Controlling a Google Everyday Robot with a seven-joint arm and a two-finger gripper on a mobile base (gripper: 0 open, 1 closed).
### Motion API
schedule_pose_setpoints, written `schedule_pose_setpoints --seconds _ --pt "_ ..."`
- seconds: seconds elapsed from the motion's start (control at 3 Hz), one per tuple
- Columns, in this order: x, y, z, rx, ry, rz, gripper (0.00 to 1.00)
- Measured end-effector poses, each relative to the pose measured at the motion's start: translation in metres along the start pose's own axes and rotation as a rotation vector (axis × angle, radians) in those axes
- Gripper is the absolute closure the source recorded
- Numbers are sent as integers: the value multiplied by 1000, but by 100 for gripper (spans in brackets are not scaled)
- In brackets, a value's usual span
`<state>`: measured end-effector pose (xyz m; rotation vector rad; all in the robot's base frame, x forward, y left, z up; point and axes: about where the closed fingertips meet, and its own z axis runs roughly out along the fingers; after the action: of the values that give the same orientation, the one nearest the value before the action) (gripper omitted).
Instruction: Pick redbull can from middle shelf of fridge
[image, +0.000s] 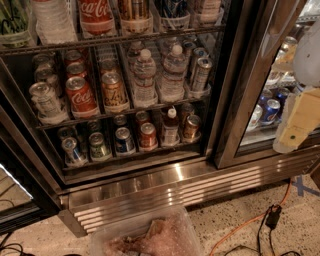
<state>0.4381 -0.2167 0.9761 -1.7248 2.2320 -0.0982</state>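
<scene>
Well, I am looking into the fridge, and its left door is open. The redbull can stands at the right end of the middle shelf. It is thin and silver, and it sits in a clear plastic holder. One more thin can stands right behind it.

To the left of the redbull can, on the same shelf, are two water bottles side by side. Next comes an orange can, then a red Coca-Cola can, and then a silver can at the far left. More cans stand in rows behind these.

The shelf below has a row of small cans. One is blue, one is red, and one is brown. A little bottle with a white cap stands between the red one and the brown one.

The shelf above has a Coca-Cola bottle and other drinks in clear cups.

My claw is at the far right, in front of the shut glass door. It is well apart from the redbull can. I see nothing in it, and I cannot tell if it is open or closed.

On the floor by the fridge is a clear plastic bin with crumpled pink wrap inside. An orange cable lies beside it.
</scene>
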Motion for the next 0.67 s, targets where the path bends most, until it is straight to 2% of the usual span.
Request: schedule_pose_setpoints --seconds 0.33,0.67 --pt "0 0 0 0 0 0 0" --pt "-7 -2 1 28 13 -11 0"
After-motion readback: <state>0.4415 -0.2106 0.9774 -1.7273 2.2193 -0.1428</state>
